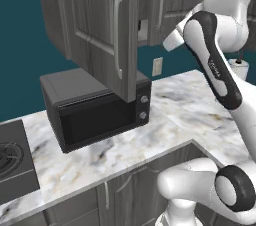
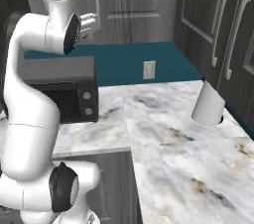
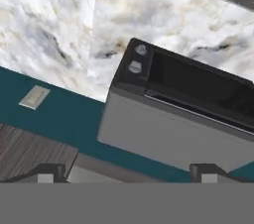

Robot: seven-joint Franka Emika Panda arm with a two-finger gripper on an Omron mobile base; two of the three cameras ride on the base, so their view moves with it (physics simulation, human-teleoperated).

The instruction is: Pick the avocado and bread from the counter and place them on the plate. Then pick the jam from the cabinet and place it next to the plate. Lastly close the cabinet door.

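Note:
The cabinet door (image 1: 95, 25) stands swung open above the microwave, its pale bar handle (image 1: 117, 32) facing me. My arm (image 1: 215, 65) is raised over the counter. My gripper (image 2: 91, 23) is raised at the cabinet's lower edge, above the microwave. In the hand view the gripper (image 3: 127, 173) is open, its fingertips (image 3: 47, 173) far apart with nothing between them, looking down on the microwave and the counter (image 3: 59, 15). The avocado, bread, plate and jam are out of view.
A black microwave (image 1: 95, 110) sits on the marble counter (image 1: 175, 115) under the open door. A dark stove top (image 1: 12, 157) lies at the left. A white cylinder (image 2: 208, 104) stands by the right-hand cabinets, and a wall outlet (image 2: 149, 69) is on the teal wall.

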